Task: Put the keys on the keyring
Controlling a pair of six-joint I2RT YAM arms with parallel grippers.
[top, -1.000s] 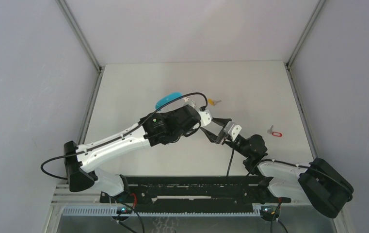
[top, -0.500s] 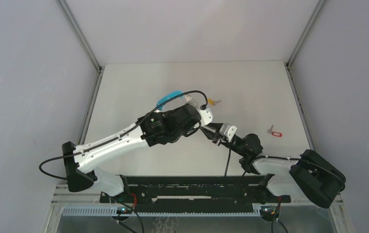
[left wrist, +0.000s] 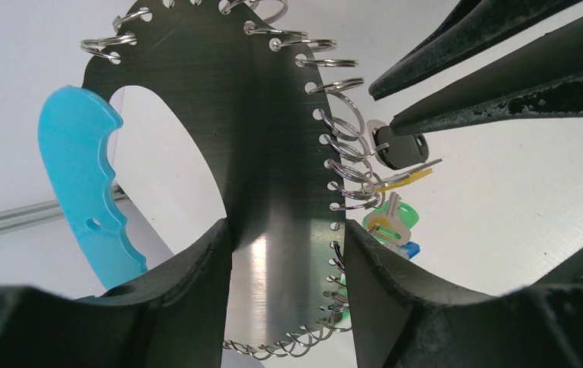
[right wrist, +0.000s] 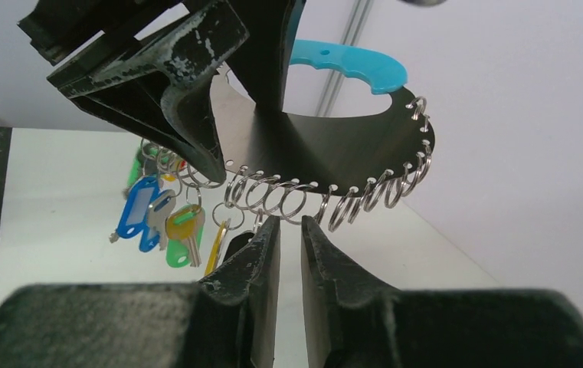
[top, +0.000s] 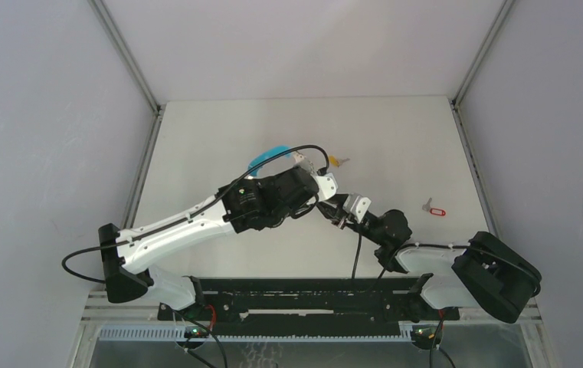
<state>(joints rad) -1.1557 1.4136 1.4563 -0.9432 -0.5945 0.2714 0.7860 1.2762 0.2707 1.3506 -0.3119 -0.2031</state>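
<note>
Grey keyring (left wrist: 273, 153), stiff, sat clamped in left gripper (left wrist: 286, 234); we judged that hold sound. Right gripper (right wrist: 289, 226) stood narrow below its slippery split rings (right wrist: 273, 195); pinching one, unclear.

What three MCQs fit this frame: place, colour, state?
1. Where is the small silver key with the red tag?
A. on the white table, right arm's side
B. hanging on the keyring
C. between the right fingers
2. What colour is the handle section of the dark grey flat plate keyring?
A. red
B. cyan
C. yellow
3. What is the left gripper doing?
A. open, touching nothing
B. clamped on the keyring plate
C. holding a loose key
Key: A, the top view shows it alone on the table; B, both wrist views show cyan; B, its fingers sit against two opposite plate edges.
</note>
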